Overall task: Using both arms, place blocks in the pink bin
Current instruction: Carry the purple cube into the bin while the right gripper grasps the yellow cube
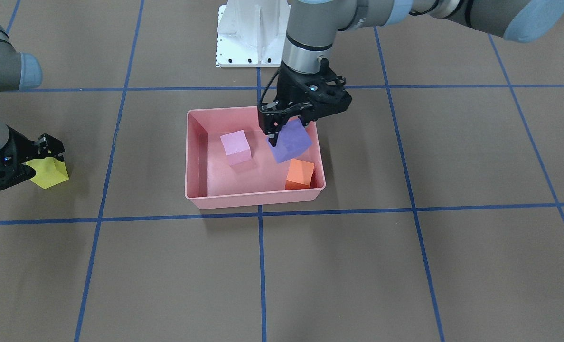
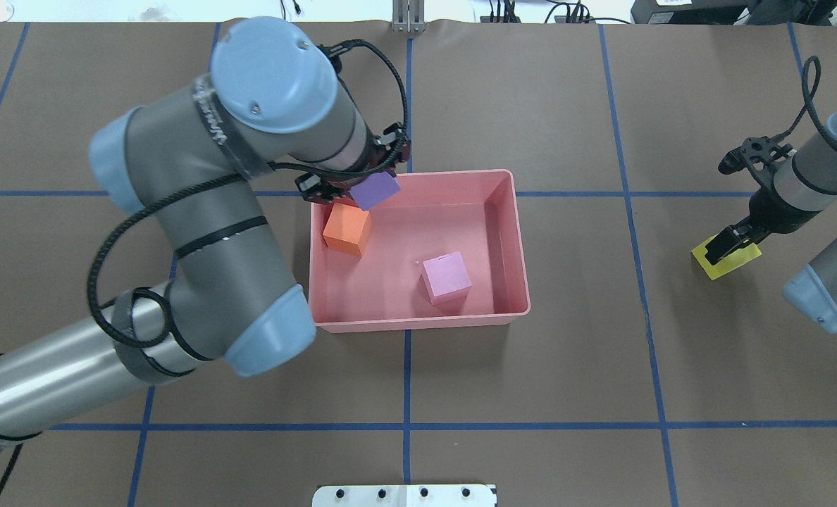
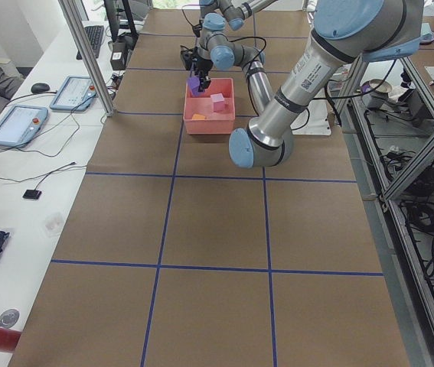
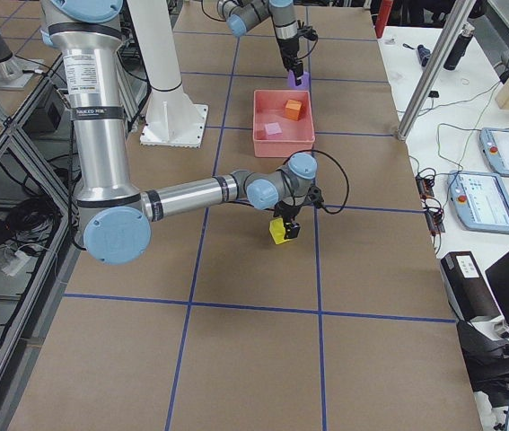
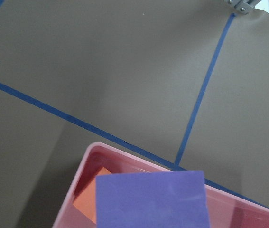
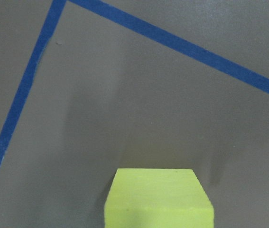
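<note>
The pink bin sits mid-table. In it lie the orange cube and the light pink cube. My left gripper is shut on the purple cube, held tilted above the bin's corner, over the orange cube. My right gripper is open around the yellow cube, at or just above the table, well off to the bin's side.
The white base mount stands behind the bin on the robot's side. Blue tape lines cross the brown table cover. A side desk with tablets runs along the operators' edge.
</note>
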You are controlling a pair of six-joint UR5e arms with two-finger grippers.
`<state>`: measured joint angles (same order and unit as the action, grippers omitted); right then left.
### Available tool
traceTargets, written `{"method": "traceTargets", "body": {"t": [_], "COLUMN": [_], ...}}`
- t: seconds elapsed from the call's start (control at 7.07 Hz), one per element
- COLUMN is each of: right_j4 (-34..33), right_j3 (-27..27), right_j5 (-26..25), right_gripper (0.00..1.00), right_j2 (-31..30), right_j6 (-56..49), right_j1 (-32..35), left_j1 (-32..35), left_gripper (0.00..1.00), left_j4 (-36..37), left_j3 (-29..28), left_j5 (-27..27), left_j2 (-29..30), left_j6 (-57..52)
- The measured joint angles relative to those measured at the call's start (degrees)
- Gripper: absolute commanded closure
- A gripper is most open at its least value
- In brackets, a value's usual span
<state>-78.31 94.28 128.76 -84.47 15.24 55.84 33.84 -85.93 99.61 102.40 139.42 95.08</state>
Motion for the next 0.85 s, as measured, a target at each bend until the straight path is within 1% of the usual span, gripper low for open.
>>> {"method": "traceTargets", "body": {"t": [0.14, 0.28, 0.42, 0.57, 0.71, 0.85], "right_j4": [0.0, 0.0, -0.02, -0.04, -0.02, -0.02], "right_j3": [-0.39, -0.74, -0.91, -0.92, -0.84, -0.68], "right_j5": [0.0, 0.02, 0.06, 0.1, 0.14, 0.19], "right_gripper": [0.01, 0.33, 0.94, 1.0, 1.0, 1.0], "right_j2": [0.03, 0.11, 0.34, 0.69, 0.93, 1.01], "right_j6": [-0.01, -0.03, 0.0, 0.04, 0.04, 0.2], "right_j1": [-0.02, -0.02, -0.03, -0.02, 0.05, 0.32], "left_j1": [-3.38, -6.24, -7.96, -8.7, -8.94, -9.01], "left_gripper": [1.0, 1.0, 0.78, 0.07, 0.0, 0.0], "left_j4": [-0.01, -0.15, -0.63, -1.41, -1.85, -1.99], "left_j3": [-2.36, -4.82, -7.1, -8.83, -9.71, -10.03], "left_j5": [-1.95, -4.11, -5.48, -6.15, -6.47, -6.62], "left_j2": [3.1, 5.41, 6.82, 7.57, 7.84, 7.96], "left_j6": [2.01, 3.78, 4.64, 5.01, 5.11, 5.14]}}
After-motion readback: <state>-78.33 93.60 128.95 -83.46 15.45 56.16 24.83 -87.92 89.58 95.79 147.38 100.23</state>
